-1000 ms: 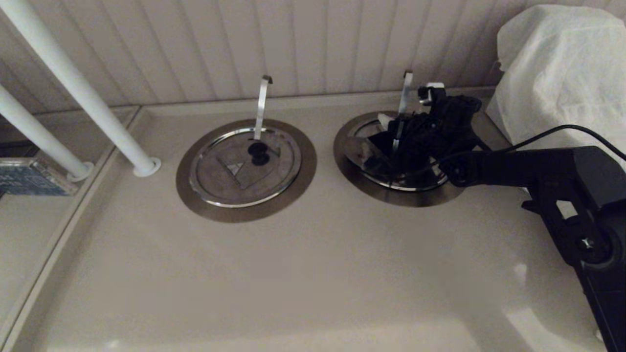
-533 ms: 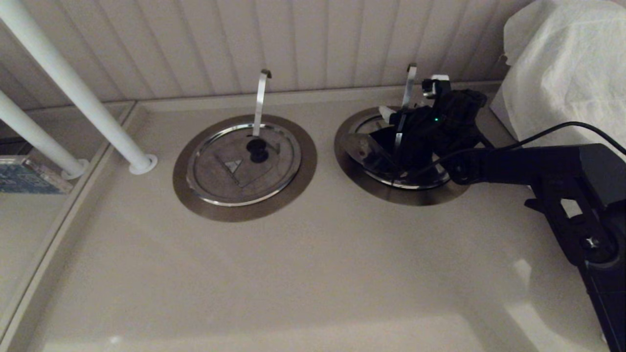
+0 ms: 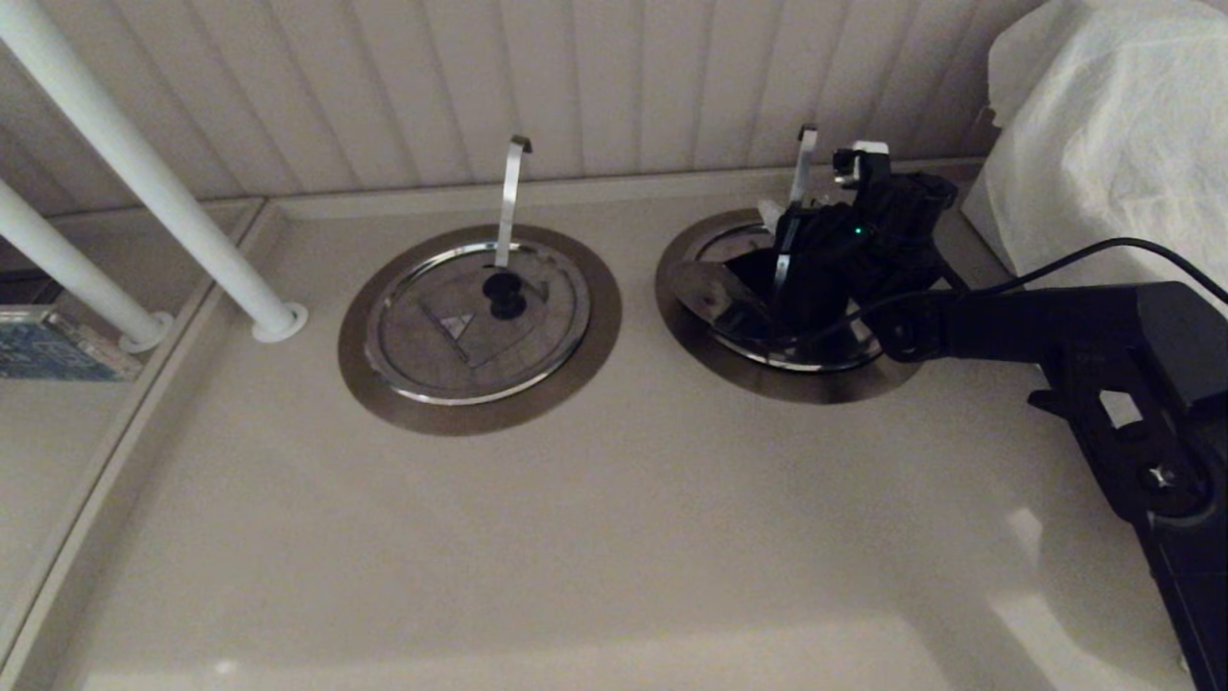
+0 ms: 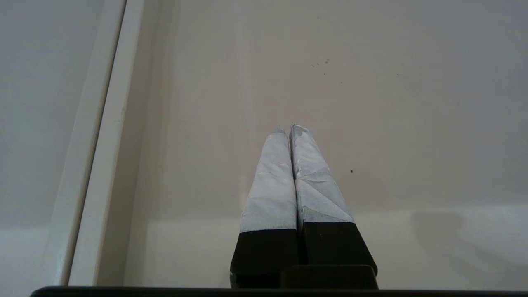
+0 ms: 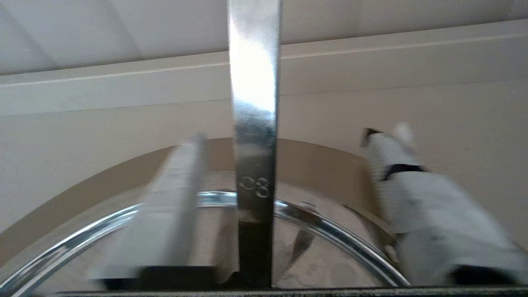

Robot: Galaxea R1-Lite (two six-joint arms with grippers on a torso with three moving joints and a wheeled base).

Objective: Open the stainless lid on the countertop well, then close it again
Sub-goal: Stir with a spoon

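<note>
The stainless lid [image 3: 715,297] lies in the right countertop well, inside its wide steel ring [image 3: 767,386]. A flat steel utensil handle [image 3: 802,163] stands up through it. My right gripper [image 3: 815,192] hangs low over this lid and hides its knob. In the right wrist view the gripper [image 5: 293,136] is open. Its taped fingers [image 5: 177,194] are blurred and stand on either side of the handle [image 5: 253,123], above the lid's shiny rim [image 5: 330,239]. My left gripper [image 4: 288,128] is shut and empty over bare beige counter, outside the head view.
A second steel lid [image 3: 432,336] with a black knob [image 3: 504,293] and its own handle sits shut in the left well. Two white poles [image 3: 144,173] slant down at the far left. A white cloth-covered bulk [image 3: 1103,144] stands at the right, with the panelled wall just behind the wells.
The whole head view has shifted slightly. The right gripper stays over the right lid in nearly the same place. Neither lid has moved.
</note>
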